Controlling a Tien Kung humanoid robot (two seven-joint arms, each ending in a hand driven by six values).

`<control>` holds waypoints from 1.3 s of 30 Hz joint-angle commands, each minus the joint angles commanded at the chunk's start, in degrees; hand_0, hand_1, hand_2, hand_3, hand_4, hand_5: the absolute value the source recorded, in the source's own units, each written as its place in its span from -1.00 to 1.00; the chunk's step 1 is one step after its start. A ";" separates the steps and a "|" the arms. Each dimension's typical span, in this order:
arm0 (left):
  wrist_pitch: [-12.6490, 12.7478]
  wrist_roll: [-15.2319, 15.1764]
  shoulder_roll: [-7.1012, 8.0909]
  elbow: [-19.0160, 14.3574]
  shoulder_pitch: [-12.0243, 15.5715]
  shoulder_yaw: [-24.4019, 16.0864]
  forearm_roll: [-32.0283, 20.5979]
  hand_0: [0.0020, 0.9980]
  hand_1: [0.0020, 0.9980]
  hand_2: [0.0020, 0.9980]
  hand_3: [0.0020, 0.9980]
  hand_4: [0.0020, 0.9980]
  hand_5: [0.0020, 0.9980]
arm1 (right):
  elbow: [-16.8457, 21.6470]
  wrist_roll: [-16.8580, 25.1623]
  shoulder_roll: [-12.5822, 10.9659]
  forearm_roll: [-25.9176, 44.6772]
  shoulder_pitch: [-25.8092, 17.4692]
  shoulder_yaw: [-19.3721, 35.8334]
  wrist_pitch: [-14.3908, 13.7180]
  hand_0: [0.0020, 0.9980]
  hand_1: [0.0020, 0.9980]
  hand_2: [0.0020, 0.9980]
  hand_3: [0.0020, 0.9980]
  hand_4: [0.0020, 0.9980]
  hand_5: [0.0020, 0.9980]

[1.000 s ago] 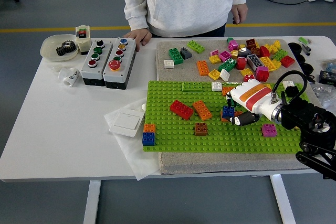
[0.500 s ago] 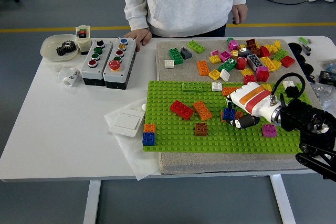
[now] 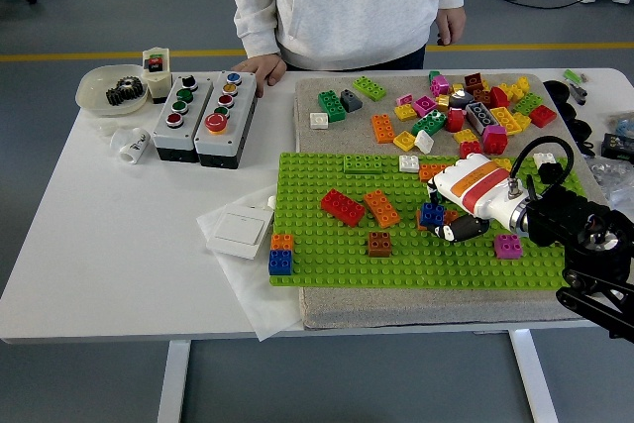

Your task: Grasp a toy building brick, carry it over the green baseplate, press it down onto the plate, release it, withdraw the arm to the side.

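Observation:
The green baseplate (image 3: 327,245) lies on a beige mat in the middle of the table. My right hand (image 3: 444,213), white with orange stripes and black fingers (image 3: 464,229), rests low over the plate's right part. Its thumb and fingers are curled around a small blue brick (image 3: 431,214) that sits on an orange brick, which shows on both sides beneath it. Other bricks stand on the plate: red (image 3: 342,207), orange (image 3: 381,208), brown (image 3: 379,244), magenta (image 3: 508,246), and a blue-and-orange stack (image 3: 281,256). My left arm is out of view.
Loose bricks (image 3: 466,106) are piled on the mat behind the plate. Two button boxes (image 3: 203,118), a bowl with gears (image 3: 112,89) and a white switch plate (image 3: 238,234) lie to the left. A person stands at the far side, one hand (image 3: 263,68) resting on the table.
My right hand has shifted very slightly left and settled over the blue brick. The brick has moved slightly too; everything else stays where it was.

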 joint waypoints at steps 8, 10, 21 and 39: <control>-0.02 -0.01 -0.04 -0.01 0.03 0.07 -0.08 0.59 0.56 0.56 0.18 0.24 0.24 | -0.08 -0.60 0.07 -0.35 -0.04 -0.05 1.01 -0.12 0.05 0.17 0.05 0.53 -0.13; -0.06 0.02 -0.06 -0.01 0.10 -0.06 0.08 0.59 0.56 0.56 0.18 0.24 0.24 | -0.04 -0.71 0.11 -0.54 -0.16 -0.08 0.92 -0.12 0.05 0.17 0.05 0.53 -0.13; -0.26 0.18 -0.13 -0.08 0.46 -0.21 0.39 0.59 0.56 0.56 0.17 0.25 0.24 | 0.35 -1.03 0.21 -1.23 -0.35 -0.07 0.24 -0.12 0.08 0.20 0.06 0.54 -0.14; -0.27 0.11 0.05 -0.07 0.31 -0.27 0.50 0.59 0.55 0.56 0.18 0.24 0.24 | 0.73 -1.07 -0.20 -1.35 0.06 0.48 0.73 -0.11 0.09 0.22 0.07 0.59 -0.13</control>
